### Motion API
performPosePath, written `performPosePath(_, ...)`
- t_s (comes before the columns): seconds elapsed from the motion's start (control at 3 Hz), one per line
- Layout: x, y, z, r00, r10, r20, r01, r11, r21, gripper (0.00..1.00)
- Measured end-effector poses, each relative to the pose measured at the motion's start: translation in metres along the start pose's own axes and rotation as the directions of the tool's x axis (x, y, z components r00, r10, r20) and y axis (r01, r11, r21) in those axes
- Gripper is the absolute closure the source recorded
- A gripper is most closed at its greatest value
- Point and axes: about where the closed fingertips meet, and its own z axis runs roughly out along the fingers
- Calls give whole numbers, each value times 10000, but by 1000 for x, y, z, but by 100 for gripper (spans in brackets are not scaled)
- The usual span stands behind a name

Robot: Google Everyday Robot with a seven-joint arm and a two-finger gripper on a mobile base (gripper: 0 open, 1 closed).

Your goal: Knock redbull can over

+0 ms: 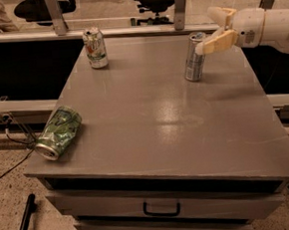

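Note:
The redbull can point(194, 58), slim and silver with bluish-grey markings, stands upright at the back right of the grey table point(159, 116). My gripper point(206, 31) reaches in from the right at the height of the can's top, with its cream fingers point(217, 42) spread open. The lower fingertip is right at the can's upper right edge; I cannot tell whether it touches. Nothing is held.
A white-and-green can with red lettering point(95, 47) stands upright at the back left. A dented green-patterned can point(59, 132) lies on its side at the front left edge. Office chairs and posts stand behind the table. A drawer with a handle point(161, 209) is below.

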Motion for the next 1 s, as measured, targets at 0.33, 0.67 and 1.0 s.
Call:
performPosePath(0.33,20,9,-11,9996,230,-163,-230,9997,6,0)
performPosePath(0.67,27,14,-4,9993,222,-306,-224,9997,-51,18)
performPosePath(1.0,23,20,20,9994,105,-335,-116,9994,-338,50)
